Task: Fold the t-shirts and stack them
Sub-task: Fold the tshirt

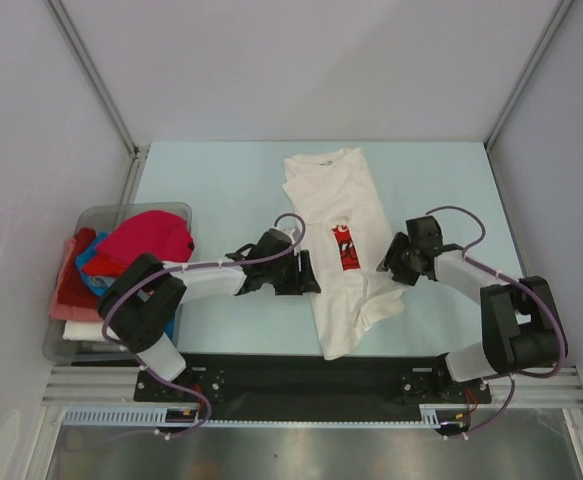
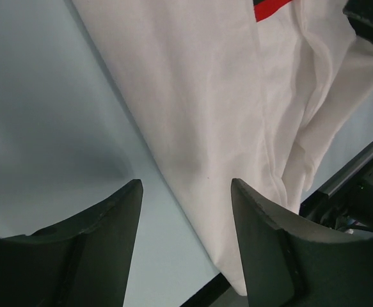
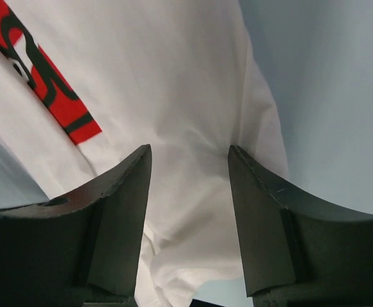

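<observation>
A white t-shirt (image 1: 333,200) with a red chest print (image 1: 346,247) lies in a long narrow fold down the middle of the pale blue table (image 1: 211,190). Its lower right part is bunched. My left gripper (image 1: 306,272) sits at the shirt's left edge, open. In the left wrist view that gripper (image 2: 186,185) straddles the hem of the white shirt (image 2: 224,96), with nothing pinched. My right gripper (image 1: 386,262) is at the shirt's right edge, also open. In the right wrist view it (image 3: 189,150) hovers over rumpled white fabric (image 3: 173,77) beside the red print (image 3: 45,77).
A clear grey bin (image 1: 176,210) stands at the table's left edge, holding magenta-red (image 1: 141,240), blue (image 1: 96,272), pink (image 1: 69,290) and white (image 1: 83,330) shirts. The black front rail (image 1: 301,375) runs just below the shirt's lower end. White walls enclose the table.
</observation>
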Controlling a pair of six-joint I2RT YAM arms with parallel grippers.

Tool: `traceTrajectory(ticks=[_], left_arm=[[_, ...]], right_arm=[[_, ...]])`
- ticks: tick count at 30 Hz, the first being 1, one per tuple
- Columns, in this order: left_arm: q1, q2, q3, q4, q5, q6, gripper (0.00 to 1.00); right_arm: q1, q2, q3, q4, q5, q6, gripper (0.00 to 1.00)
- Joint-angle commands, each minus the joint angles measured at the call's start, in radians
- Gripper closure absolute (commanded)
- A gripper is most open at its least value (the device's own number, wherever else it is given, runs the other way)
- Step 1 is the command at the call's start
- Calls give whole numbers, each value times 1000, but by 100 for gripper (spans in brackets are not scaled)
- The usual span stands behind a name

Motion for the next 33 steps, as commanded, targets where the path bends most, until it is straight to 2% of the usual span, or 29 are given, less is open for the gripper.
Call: traceTrajectory(ticks=[1,5,8,9,14,18,25,28,30,32,33], left_arm=[[-2,92,16,82,52,-21,37],[10,169,110,36,16,2,40],[42,218,145,22,41,12,58],[61,224,145,27,55,13,67],[114,230,136,24,53,33,91],[176,201,110,-7,53,70,95],[262,129,98,-86,16,149,91],[259,105,104,-132,9,183,70],[257,54,70,-134,10,192,51],[252,1,12,-134,7,194,42],[252,-59,-8,-139,4,196,41]], right_arm=[[75,-62,-75,-83,59,93,44],[186,-50,-57,-85,98,140,44],[201,-28,-45,-74,98,154,44],[207,-23,-40,-76,127,156,44],[232,-25,-36,-63,136,176,44],[283,-13,-23,-46,141,211,44],[384,-17,43,-88,193,251,43],[387,-98,41,-158,250,240,41],[387,-157,34,-229,295,234,36],[393,-261,11,-298,317,226,36],[399,-296,0,-319,329,226,36]])
